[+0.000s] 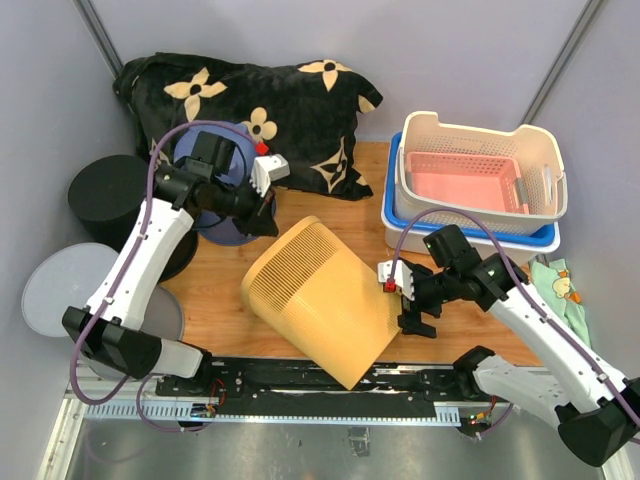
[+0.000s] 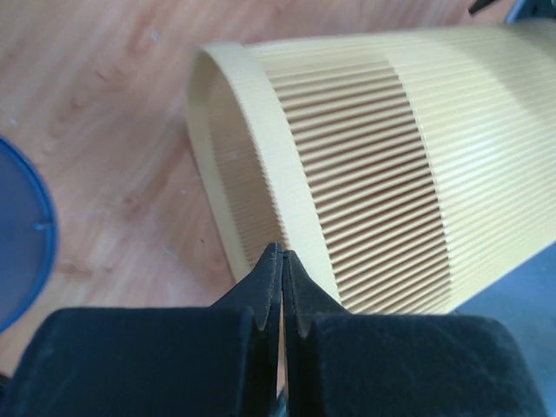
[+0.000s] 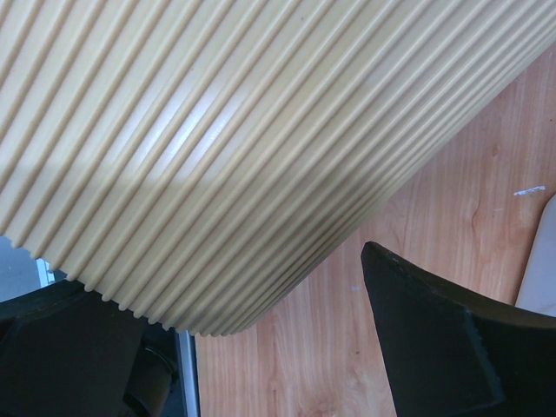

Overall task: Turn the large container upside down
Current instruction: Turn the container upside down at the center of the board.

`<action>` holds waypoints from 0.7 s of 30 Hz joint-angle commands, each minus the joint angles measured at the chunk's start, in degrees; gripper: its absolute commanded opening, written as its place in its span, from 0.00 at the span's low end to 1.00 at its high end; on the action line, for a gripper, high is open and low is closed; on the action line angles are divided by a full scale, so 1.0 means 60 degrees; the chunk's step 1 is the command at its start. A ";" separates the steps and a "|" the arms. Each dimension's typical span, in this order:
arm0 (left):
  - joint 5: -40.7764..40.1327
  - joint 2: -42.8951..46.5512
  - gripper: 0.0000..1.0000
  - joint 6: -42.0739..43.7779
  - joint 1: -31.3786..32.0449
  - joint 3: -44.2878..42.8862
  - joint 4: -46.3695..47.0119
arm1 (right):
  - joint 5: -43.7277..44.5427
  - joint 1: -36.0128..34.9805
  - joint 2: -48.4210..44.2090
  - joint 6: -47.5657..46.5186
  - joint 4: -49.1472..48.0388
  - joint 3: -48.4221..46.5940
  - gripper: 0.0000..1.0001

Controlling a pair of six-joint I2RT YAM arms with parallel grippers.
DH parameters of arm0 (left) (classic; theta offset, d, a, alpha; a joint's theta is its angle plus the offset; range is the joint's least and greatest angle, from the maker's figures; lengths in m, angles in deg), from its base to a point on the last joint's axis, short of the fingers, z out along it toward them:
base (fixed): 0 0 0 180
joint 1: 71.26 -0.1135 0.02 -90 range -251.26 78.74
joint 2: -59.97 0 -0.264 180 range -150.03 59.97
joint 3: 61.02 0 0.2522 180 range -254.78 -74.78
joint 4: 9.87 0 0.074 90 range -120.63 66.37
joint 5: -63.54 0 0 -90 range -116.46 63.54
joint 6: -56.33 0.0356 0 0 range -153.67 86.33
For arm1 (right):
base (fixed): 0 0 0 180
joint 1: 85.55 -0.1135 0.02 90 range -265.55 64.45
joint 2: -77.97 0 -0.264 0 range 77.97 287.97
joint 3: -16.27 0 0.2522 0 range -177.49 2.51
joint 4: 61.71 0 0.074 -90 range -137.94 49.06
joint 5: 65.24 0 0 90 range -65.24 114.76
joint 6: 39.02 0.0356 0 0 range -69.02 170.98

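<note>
The large container [image 1: 320,300] is a yellow ribbed bin lying on its side on the wooden table, mouth toward the back left and base over the front rail. My left gripper [image 1: 264,218] is shut with nothing in it, just above the mouth's rim. In the left wrist view its fingertips [image 2: 282,254] meet in front of the container [image 2: 391,156]. My right gripper [image 1: 412,302] stands open beside the bin's right side near the base. In the right wrist view the ribbed wall [image 3: 217,130] reaches between the spread jaws [image 3: 221,287], with no grip visible.
A white basket [image 1: 545,170] holding a pink basket [image 1: 465,185] sits on a blue tray [image 1: 470,245] at the back right. A black flowered pillow [image 1: 300,110] lies at the back. A blue dish [image 1: 222,225], black cylinders [image 1: 110,190] and a grey disc [image 1: 60,290] are on the left.
</note>
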 commanded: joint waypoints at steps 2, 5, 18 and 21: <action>-0.0429 0.0332 0.00 0.0296 0.0307 0.0540 -0.0271 | 0.0028 0.0083 0.0268 0.0109 -0.0115 -0.0282 1.00; -0.1070 0.0376 0.00 0.0298 0.0455 0.0925 -0.0022 | -0.0010 0.0083 0.0497 0.0325 -0.0344 -0.0840 1.00; -0.3164 0.0891 0.00 0.0461 0.0839 0.3729 0.1507 | -0.0574 -0.0505 0.2425 0.1147 -0.0653 -0.4249 1.00; -0.3203 0.1007 0.00 0.0415 0.0840 0.3963 0.1592 | -0.0056 -0.1159 0.2984 0.1086 -0.0737 -0.4634 1.00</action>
